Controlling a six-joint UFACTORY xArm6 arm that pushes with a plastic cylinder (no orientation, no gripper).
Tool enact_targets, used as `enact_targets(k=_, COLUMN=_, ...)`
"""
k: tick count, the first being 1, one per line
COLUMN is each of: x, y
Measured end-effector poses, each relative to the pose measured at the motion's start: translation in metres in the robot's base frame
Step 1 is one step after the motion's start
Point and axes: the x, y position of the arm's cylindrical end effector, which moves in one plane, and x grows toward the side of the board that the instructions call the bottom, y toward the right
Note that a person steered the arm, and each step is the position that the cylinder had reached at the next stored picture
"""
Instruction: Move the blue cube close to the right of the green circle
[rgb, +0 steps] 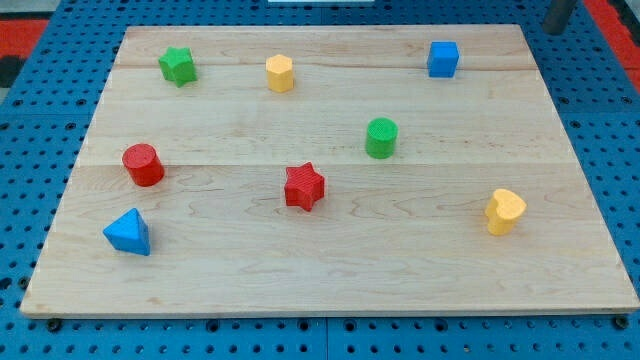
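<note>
Fig.: wooden tabletop (330, 270) w/ eight blocks, one camera view. The blue cube (443, 58) is seen near the view's top right; the green circle (381, 137), a short cylinder, is seen below it and to its left, well apart. No claw is fitted, so no wide/narrow state applies. At the view's top-right corner a dark rod (558, 14) is partly shown, off the board; its lower end can be made out, so the position of my tip is above-right of the cube.

Risks, as judged: the cube must be pushed down and slightly left. If it is struck off-centre, rotation and sideways slip are likely; if pushed too far left, the circle may be hit and rolled off its spot.

Other blocks: green star (177, 65), yellow hexagon (279, 73), red cylinder (143, 165), red star (304, 187), blue triangle (128, 232), yellow heart (505, 211). All appear to be smooth plastic, matte. The tabletop is pale planked wood, smooth, w/ visible grain; a blue perforated base (40, 110) is seen around it.
</note>
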Motion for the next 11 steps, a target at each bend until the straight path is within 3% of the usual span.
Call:
enact_targets(k=2, x=0.004, y=-0.015)
enact_targets(k=3, x=0.011, y=-0.058)
enact_targets(k=4, x=0.061, y=-0.110)
enact_targets(k=5, x=0.069, y=-0.133)
enact_targets(k=6, x=0.033, y=-0.134)
enact_targets(k=7, x=0.032, y=-0.177)
enact_targets(k=8, x=0.094, y=-0.204)
enact_targets(k=11, x=0.134, y=-0.164)
